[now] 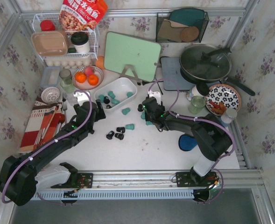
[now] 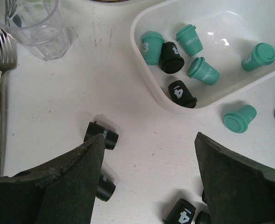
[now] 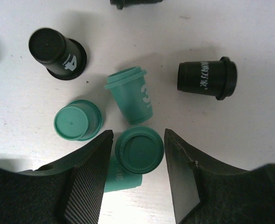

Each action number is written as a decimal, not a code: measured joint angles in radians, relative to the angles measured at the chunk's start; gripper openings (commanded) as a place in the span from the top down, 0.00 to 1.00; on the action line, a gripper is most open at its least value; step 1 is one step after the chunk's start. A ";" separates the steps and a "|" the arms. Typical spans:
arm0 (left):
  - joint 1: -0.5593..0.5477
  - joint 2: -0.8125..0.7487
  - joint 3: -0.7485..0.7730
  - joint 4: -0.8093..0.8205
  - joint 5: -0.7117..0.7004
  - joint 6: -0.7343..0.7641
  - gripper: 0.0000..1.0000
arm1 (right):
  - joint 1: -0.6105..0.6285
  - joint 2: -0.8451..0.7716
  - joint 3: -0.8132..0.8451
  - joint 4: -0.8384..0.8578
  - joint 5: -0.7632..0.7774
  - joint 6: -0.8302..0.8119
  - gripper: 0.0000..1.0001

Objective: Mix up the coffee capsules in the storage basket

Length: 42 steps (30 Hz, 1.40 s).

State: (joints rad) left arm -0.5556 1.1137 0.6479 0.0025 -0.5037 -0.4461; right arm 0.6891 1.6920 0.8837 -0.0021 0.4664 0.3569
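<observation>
- Left wrist view showed me the storage basket in the upper right of the frame. It held six coffee capsules, four teal and two black, tipped over and pointing in no shared direction.
- Outside the basket in that view I counted one loose teal capsule just beside the near wall, its rim toward the lower left. At least four black ones lay on the table, two of them by the left finger.
- The left gripper hung over bare table below the basket, its fingers spread wide with nothing between them.
- In the top external view the basket sat left of centre, its long axis running from lower left to upper right. More capsules were scattered below it and to its right.
- In the right wrist view I counted at least four teal capsules and three black, one black cut off by the top edge.
- The capsule marked 3 lay on its side at centre, long axis close to vertical in the frame, rim toward the top.
- The black capsule at right lay across the frame with its rim to the right.
- The upturned teal capsule stood rim down at lower left.
- The right gripper had a finger close on each side of the flanked teal capsule, whose flat end faced the camera. I could not tell whether the fingers actually pressed it.
</observation>
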 measured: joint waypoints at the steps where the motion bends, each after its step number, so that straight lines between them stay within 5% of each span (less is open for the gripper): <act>1: 0.000 0.000 0.001 0.000 0.000 0.000 0.20 | 0.000 0.013 0.003 -0.004 -0.005 0.000 0.47; 15: 0.000 -0.002 0.002 -0.002 0.000 -0.001 0.20 | 0.000 -0.005 0.079 -0.019 -0.024 -0.018 0.77; 23: 0.000 0.000 0.002 -0.003 0.000 -0.003 0.20 | 0.000 0.060 0.286 0.029 -0.078 -0.081 0.80; 42: 0.000 0.004 0.004 -0.003 0.000 -0.003 0.20 | -0.001 0.531 0.687 0.236 -0.130 -0.208 0.28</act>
State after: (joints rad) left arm -0.5556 1.1179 0.6521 -0.0010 -0.5034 -0.4496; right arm 0.6880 2.2227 1.5703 0.2337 0.3363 0.1490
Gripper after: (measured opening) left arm 0.802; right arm 0.675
